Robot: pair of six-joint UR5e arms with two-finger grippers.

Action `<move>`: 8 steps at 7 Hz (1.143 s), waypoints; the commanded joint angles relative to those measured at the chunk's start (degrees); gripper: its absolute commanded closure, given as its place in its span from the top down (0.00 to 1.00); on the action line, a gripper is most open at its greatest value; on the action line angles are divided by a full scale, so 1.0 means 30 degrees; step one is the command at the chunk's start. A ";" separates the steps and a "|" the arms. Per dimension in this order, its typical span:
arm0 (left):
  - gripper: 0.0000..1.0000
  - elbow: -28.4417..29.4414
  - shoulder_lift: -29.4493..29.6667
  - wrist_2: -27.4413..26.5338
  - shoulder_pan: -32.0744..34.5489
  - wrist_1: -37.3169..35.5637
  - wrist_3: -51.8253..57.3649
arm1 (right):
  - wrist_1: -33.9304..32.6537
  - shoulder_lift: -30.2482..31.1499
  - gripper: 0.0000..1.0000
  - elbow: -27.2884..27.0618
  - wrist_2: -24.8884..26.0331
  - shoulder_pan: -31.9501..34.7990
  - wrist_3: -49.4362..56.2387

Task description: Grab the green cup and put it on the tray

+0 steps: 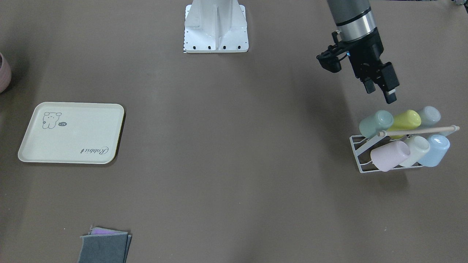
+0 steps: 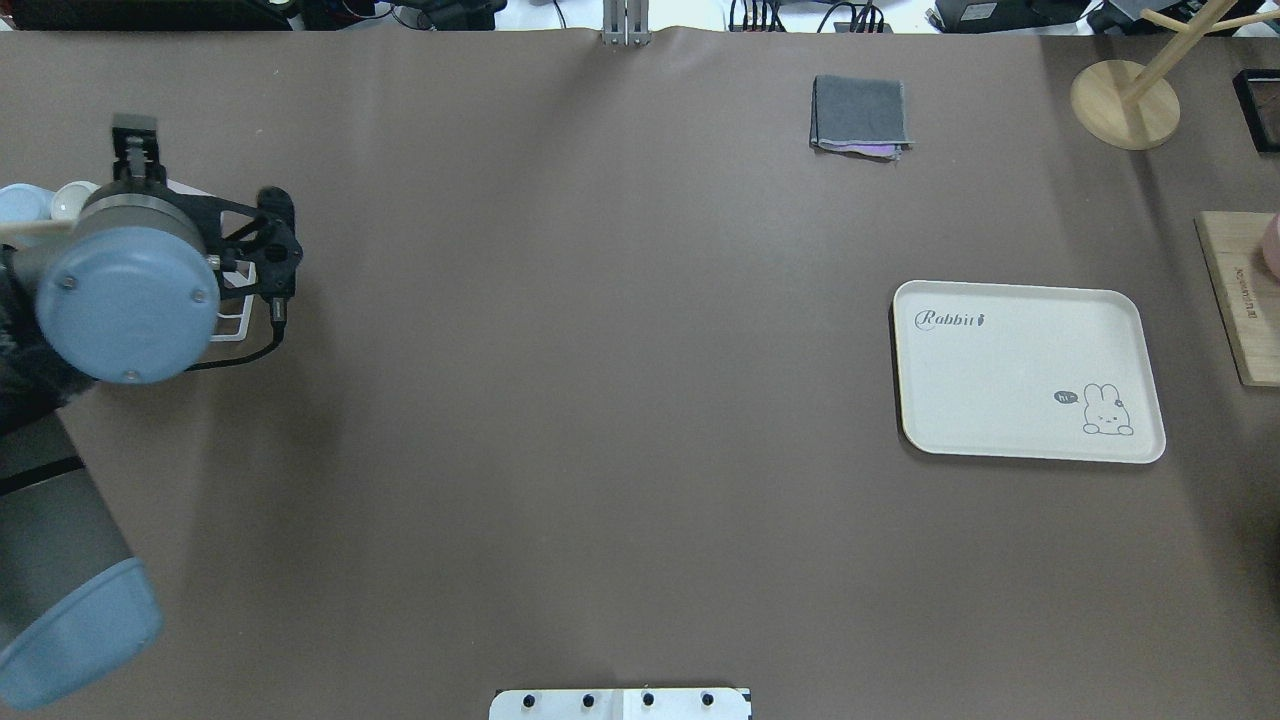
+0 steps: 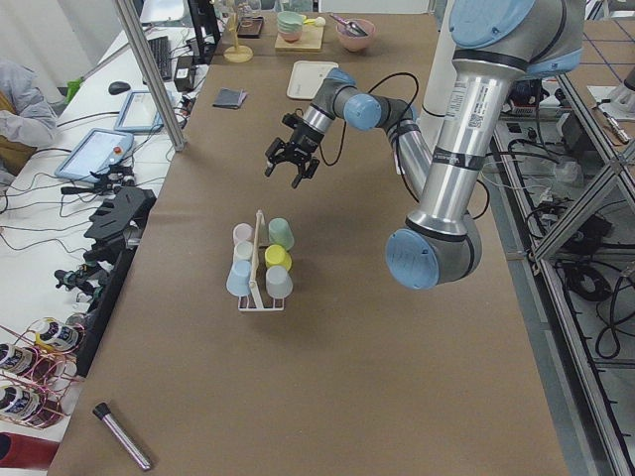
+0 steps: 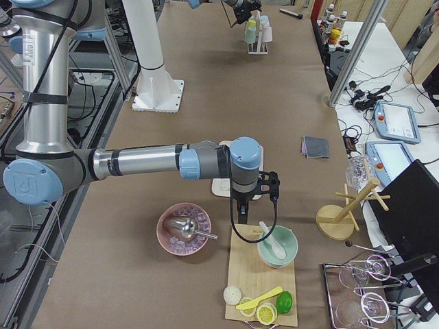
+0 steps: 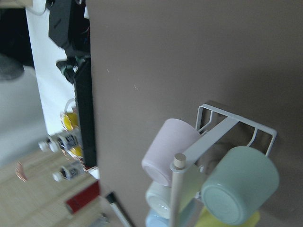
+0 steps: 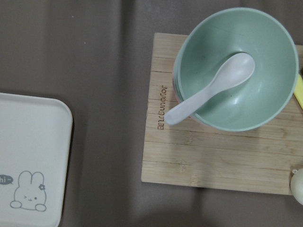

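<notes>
The green cup (image 1: 376,123) hangs tilted on a white wire rack (image 1: 360,155) at the table's left end, next to a lime cup (image 1: 404,120). It also shows in the left wrist view (image 5: 239,184) and the exterior left view (image 3: 281,233). My left gripper (image 1: 380,91) is open and empty, hovering just short of the green cup on the robot's side. The cream tray (image 2: 1030,370) lies empty at the far right and shows in the right wrist view (image 6: 28,156). My right gripper (image 4: 248,205) hangs beside the tray; I cannot tell whether it is open or shut.
The rack also holds pink (image 1: 389,155), cream (image 1: 416,149), light blue (image 1: 435,149) and grey-blue (image 1: 429,116) cups under a wooden rod. A folded grey cloth (image 2: 860,115) lies at the far edge. A wooden board (image 6: 208,156) with a green bowl (image 6: 236,66) sits right of the tray.
</notes>
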State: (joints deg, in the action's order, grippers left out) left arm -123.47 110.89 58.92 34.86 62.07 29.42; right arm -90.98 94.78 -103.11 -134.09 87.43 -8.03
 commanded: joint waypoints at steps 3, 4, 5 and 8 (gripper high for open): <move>0.98 0.6571 0.2350 -0.3193 -0.1039 0.0054 0.9051 | 0.3592 -0.0070 1.00 -0.1600 -0.0745 -0.5306 -0.8045; 0.98 0.6848 0.2092 -0.3900 -0.1160 0.0169 1.0830 | 0.6974 0.0685 1.00 -0.1460 0.0475 -0.7298 -1.0135; 0.98 0.7344 0.1335 -0.3936 -0.1335 0.0837 1.0906 | 0.8661 0.1157 1.00 -0.1372 0.1995 -0.9029 -1.1403; 0.98 0.8140 0.0538 -0.5400 -0.1804 0.1166 1.0150 | 1.4128 0.1776 1.00 0.2710 0.3122 -0.9954 -1.1122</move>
State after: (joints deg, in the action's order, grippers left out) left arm -99.54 113.48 44.21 30.13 65.42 61.15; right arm -57.38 99.52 -101.19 -125.76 58.38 -41.27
